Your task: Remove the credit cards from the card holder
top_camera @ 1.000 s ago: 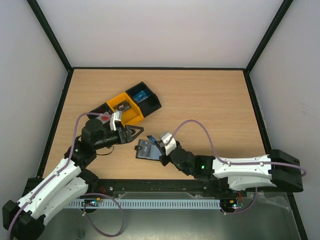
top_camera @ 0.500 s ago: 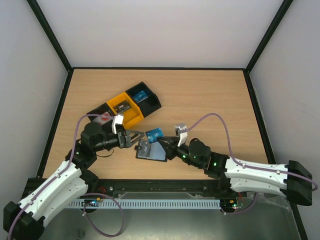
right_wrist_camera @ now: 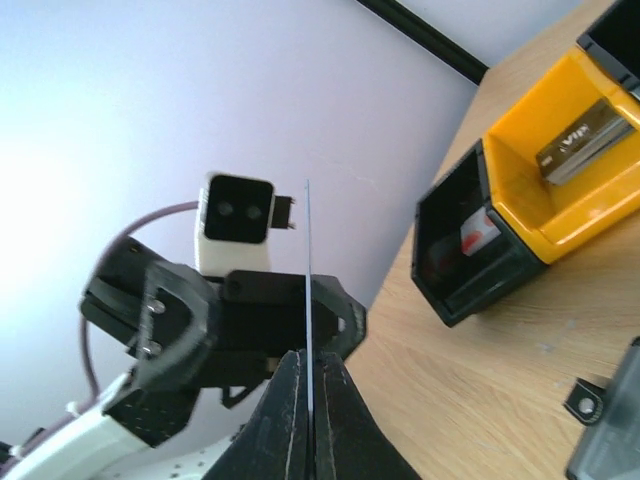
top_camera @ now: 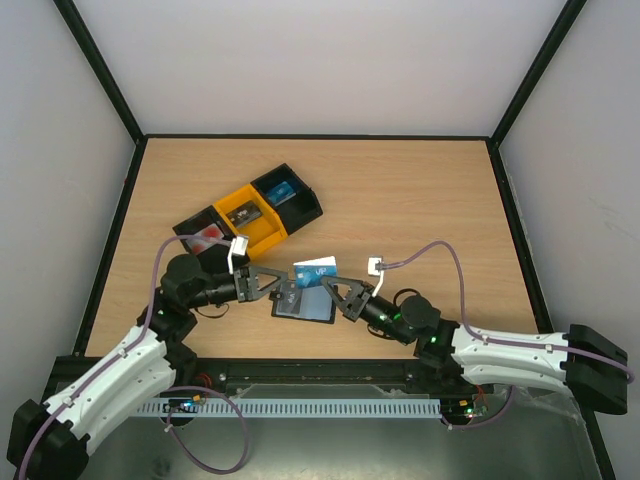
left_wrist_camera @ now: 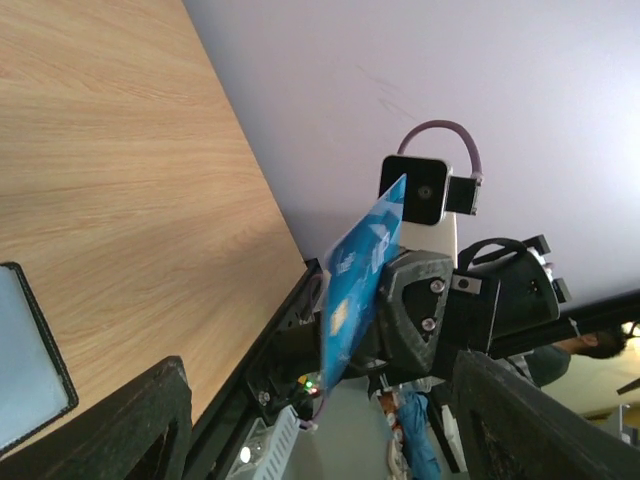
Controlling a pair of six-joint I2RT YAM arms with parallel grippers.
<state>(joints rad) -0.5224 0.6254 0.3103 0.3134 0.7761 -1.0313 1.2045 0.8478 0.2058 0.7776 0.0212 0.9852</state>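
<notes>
The blue credit card [top_camera: 316,270] is out of the card holder [top_camera: 303,302] and hangs in the air between the two arms, high above the holder, which lies flat on the table [top_camera: 420,200] near its front edge. Your right gripper [top_camera: 338,290] has its pads pressed together on one end of the card, which stands thin-edge-on to that wrist's camera. Your left gripper [top_camera: 272,283] faces it from the other side with its jaws spread, just short of the free end.

This looks like a handover, so take it slowly. Line the left jaws up with the card's flat faces, since from the left wrist it sits at a slant. Bring them well onto the free end rather than nipping a corner. Close the left fully before you loosen the right, or the thin plastic may slip and drop. Stay above the holder. Behind the left arm, the row of bins [top_camera: 272,230] probably takes this card.
</notes>
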